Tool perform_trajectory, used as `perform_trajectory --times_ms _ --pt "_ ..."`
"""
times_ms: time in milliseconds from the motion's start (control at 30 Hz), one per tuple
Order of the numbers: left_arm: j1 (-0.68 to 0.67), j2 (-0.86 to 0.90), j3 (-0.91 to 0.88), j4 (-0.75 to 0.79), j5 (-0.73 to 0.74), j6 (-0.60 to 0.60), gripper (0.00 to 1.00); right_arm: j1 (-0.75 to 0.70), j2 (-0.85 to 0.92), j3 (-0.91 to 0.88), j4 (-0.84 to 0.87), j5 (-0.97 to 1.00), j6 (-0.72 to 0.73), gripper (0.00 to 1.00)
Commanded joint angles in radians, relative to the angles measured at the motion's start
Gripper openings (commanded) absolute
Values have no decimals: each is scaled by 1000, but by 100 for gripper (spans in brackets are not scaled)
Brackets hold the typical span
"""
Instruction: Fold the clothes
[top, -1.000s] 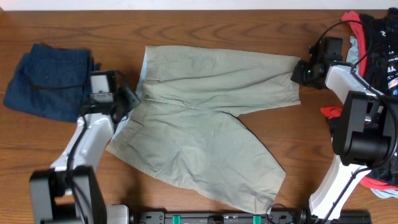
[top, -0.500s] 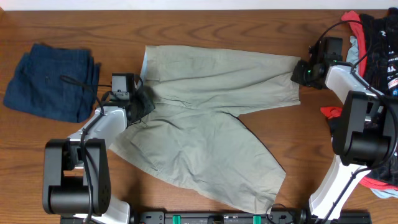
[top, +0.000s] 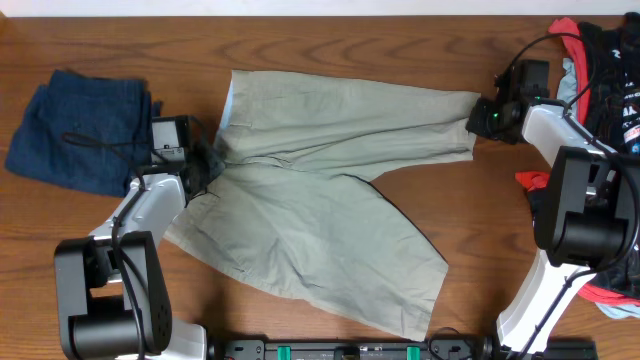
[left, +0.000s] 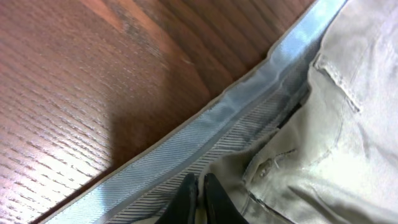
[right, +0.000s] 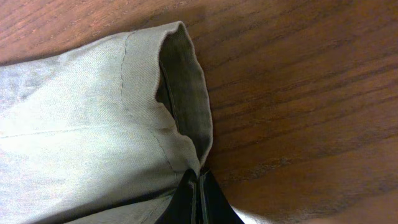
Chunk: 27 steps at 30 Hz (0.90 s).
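Khaki-beige shorts (top: 330, 190) lie spread across the middle of the table, one leg reaching right, the other toward the front. My left gripper (top: 207, 165) is shut on the waistband at the shorts' left side; the left wrist view shows the pale blue waistband lining (left: 211, 130) and my fingers (left: 200, 193) pinching the fabric. My right gripper (top: 478, 117) is shut on the hem of the upper leg; the right wrist view shows that hem (right: 183, 93) and my closed fingers (right: 199, 186). A dark blue denim garment (top: 80, 130) lies folded at the far left.
A pile of red, black and pale-blue garments (top: 605, 70) sits at the right edge behind the right arm. More red cloth (top: 610, 295) lies by the right arm's base. Bare wood shows along the back and front left.
My left gripper moved left with the waistband, pulling the shorts a little leftward and straightening them. The right gripper held its place on the leg hem.
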Motion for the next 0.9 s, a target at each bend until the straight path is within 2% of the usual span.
perform_trajectory --times_ms 0,333,533,567,633,700,767,867 --pt "8 -14 8 -5 -75 -37 6 -16 12 -6 12 31 -15 1" --pt "4 -11 7 -24 -94 -37 6 -24 11 3 80 63 -19 1" --pt "4 -11 7 -24 -93 -27 7 -51 11 132 18 63 -42 1" --pt "4 -11 7 -25 -93 -15 14 -52 11 163 -11 63 -52 2" --pt "4 -12 8 -26 -82 24 45 -52 11 228 -86 62 -76 17" --pt "4 -15 8 -29 -68 64 64 -51 10 278 -155 63 -83 31" --pt "4 -26 8 -40 -60 89 69 -50 10 323 -226 63 -82 40" --pt "4 -65 8 -67 -60 114 70 -49 10 367 -314 63 -81 47"
